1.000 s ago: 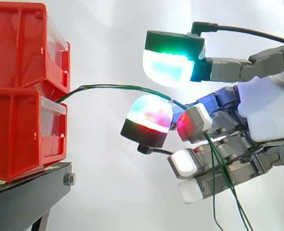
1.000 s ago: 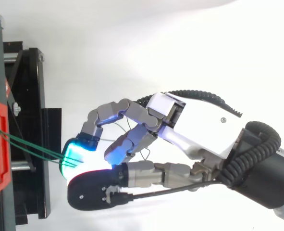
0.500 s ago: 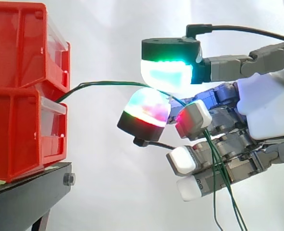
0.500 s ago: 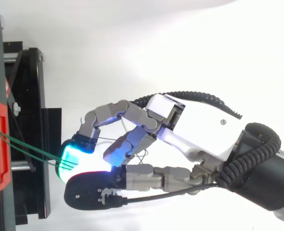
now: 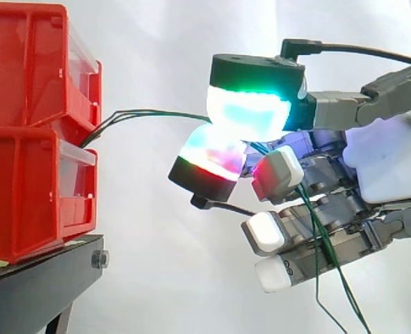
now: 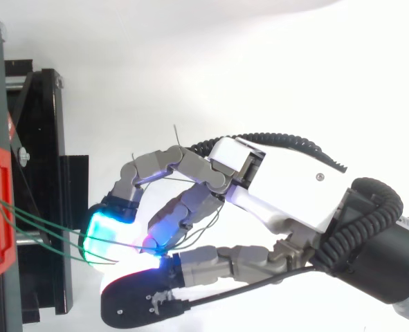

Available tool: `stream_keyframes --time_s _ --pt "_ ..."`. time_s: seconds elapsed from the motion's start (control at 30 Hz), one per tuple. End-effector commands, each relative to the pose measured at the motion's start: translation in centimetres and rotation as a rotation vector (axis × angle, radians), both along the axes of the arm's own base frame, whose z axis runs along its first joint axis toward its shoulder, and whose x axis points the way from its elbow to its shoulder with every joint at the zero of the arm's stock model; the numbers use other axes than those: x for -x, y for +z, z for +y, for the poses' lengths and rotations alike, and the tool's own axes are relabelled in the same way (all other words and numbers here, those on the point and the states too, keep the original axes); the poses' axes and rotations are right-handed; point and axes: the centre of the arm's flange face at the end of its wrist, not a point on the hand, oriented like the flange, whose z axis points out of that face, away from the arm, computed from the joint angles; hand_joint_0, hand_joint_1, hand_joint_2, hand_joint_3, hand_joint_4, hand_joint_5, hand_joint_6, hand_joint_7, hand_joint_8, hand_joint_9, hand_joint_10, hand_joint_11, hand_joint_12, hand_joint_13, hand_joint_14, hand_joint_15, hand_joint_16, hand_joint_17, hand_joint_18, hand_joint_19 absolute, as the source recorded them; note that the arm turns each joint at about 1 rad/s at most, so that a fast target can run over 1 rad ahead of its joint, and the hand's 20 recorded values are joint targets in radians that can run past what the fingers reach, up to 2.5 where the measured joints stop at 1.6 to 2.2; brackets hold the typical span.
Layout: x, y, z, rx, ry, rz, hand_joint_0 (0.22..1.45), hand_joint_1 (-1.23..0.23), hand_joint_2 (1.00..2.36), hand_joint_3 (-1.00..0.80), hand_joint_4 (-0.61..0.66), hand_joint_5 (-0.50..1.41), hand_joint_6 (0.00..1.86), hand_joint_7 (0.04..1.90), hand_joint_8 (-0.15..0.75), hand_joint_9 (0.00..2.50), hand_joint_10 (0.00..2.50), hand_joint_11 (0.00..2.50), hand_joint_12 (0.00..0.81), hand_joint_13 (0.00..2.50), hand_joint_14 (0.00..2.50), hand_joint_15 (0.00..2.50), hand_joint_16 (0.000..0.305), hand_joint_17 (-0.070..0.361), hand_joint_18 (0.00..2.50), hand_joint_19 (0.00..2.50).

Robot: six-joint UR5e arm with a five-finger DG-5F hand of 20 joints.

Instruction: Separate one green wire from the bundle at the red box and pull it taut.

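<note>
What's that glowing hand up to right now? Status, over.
Hand pinching green wires between its pads. Several strands fan out from red box, bowed, not taut. Loose ends hang down across the hand.

**A white and grey robot hand**

The hand (image 6: 294,183) has a smooth white shell on its back, with small screws in it. Its fingers (image 6: 183,158) are made of grey metal links. The fat pads (image 5: 250,111) at the tips glow green, light blue and red, with black caps behind them. The wrist (image 6: 398,263) is black.
</note>
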Motion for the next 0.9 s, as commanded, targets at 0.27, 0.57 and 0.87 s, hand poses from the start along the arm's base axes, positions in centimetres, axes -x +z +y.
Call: stream_keyframes --time_s 0.27,0.57,0.87 --pt "0.0 -0.02 -0.03 0.0 0.0 0.001 0.62 -0.81 1.0 -0.5 0.07 -0.2 0.92 0.93 0.252 1.26 0.02 1.06 0.356 1.14 0.02 0.57 0.047 0.106 0.88 0.49" --pt "0.0 0.08 -0.37 0.0 -0.003 0.001 0.6 -0.6 1.0 -0.5 0.08 -0.2 0.91 0.97 0.26 1.29 0.02 1.05 0.371 1.16 0.02 0.57 0.049 0.11 0.89 0.51" --pt "-0.01 0.08 -0.49 0.0 -0.004 0.001 0.65 -0.74 1.01 -0.33 -0.01 -0.2 0.93 0.98 0.268 1.24 0.02 1.04 0.368 1.12 0.02 0.57 0.049 0.111 0.89 0.51"
